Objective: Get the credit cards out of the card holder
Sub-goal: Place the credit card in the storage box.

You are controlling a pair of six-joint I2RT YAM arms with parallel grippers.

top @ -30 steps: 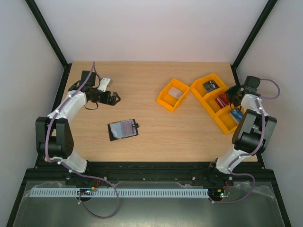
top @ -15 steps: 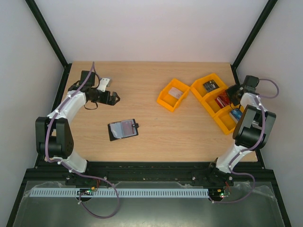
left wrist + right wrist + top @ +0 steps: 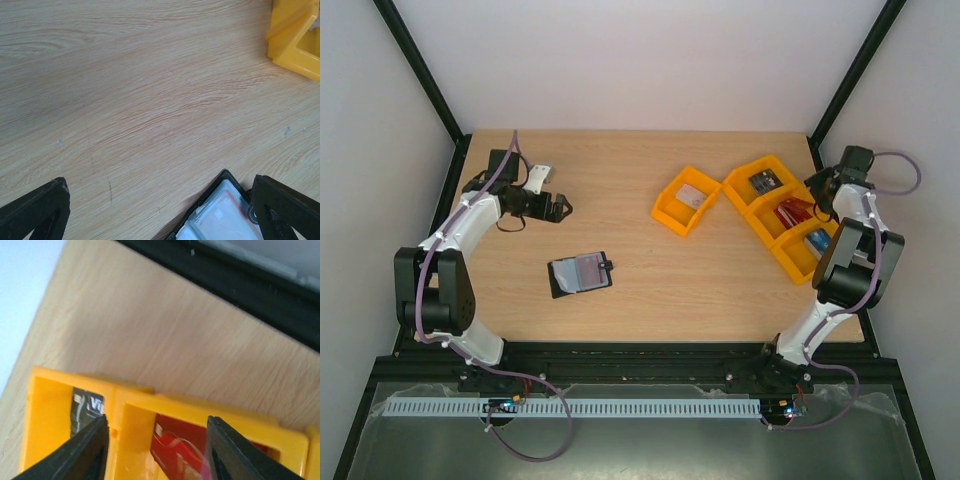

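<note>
Black holder (image 3: pixel 216 210) lay cropped in wrist view; red card (image 3: pixel 172 437) sat half-hidden in tray (image 3: pixel 120 407). Left gripper (image 3: pixel 159 182), right gripper (image 3: pixel 156 422) gaped, empty.

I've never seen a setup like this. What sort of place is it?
Probably a robotics test bench in a lab: a left arm and a right arm mounted at a wooden table, plain white walls boxing it in, and practice props, a black card holder and orange trays.
</note>
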